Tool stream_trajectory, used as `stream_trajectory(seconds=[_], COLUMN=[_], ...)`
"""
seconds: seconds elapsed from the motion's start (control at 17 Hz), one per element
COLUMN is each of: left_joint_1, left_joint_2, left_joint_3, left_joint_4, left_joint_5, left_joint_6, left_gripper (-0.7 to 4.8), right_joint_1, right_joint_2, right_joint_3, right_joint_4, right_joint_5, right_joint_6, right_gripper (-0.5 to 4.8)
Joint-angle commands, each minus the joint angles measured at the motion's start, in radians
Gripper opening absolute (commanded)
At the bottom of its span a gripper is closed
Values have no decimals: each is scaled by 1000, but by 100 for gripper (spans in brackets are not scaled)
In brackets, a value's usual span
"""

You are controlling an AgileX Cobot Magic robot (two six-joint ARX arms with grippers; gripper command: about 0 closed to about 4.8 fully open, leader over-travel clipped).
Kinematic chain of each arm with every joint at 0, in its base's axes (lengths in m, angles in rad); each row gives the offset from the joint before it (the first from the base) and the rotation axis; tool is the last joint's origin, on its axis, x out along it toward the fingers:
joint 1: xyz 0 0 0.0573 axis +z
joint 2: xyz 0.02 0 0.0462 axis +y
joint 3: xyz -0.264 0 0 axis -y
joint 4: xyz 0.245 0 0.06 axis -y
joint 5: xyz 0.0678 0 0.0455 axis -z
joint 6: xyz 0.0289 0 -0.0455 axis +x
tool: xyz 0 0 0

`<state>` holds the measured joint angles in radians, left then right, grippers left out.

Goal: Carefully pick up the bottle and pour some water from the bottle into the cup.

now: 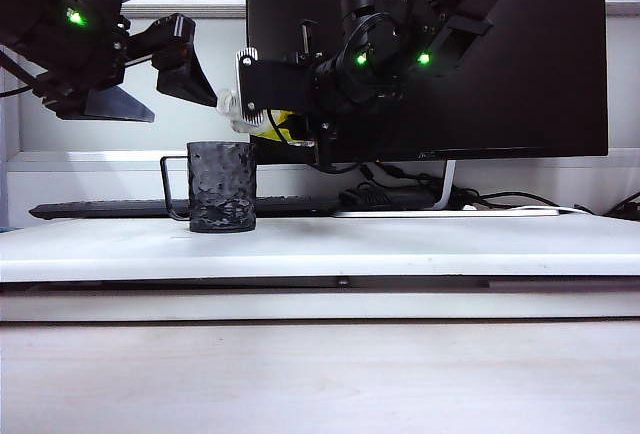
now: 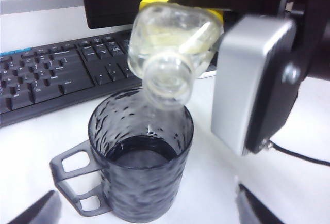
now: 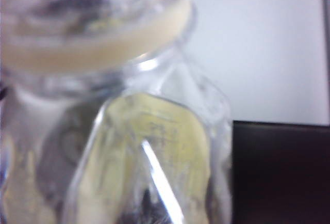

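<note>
Pouring was under way. The right gripper was clamped around the bottle, which lay tipped almost level with its mouth just above the cup on the white table. Some water lay in the cup already. The left gripper hung spread wide and empty beside it. Righting the bottle and setting it down remained, I judged.
</note>
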<state>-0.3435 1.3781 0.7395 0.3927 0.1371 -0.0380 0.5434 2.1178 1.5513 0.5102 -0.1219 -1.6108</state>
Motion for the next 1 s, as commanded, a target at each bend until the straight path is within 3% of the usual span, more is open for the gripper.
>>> stream_trajectory(seconds=[0.06, 1.0], left_joint_1=[1, 1], left_joint_2=[-3, -2], left_joint_3=[5, 5], left_joint_4=[13, -8], left_joint_5=[-3, -2], left_joint_6=[5, 5], left_gripper=[479, 479], right_joint_1=[2, -3], right_joint_2=[-9, -9], right_joint_3=[9, 11], right_joint_4=[48, 119], right_joint_5=[-4, 19], right_joint_6=[-17, -103], right_gripper=[117, 116])
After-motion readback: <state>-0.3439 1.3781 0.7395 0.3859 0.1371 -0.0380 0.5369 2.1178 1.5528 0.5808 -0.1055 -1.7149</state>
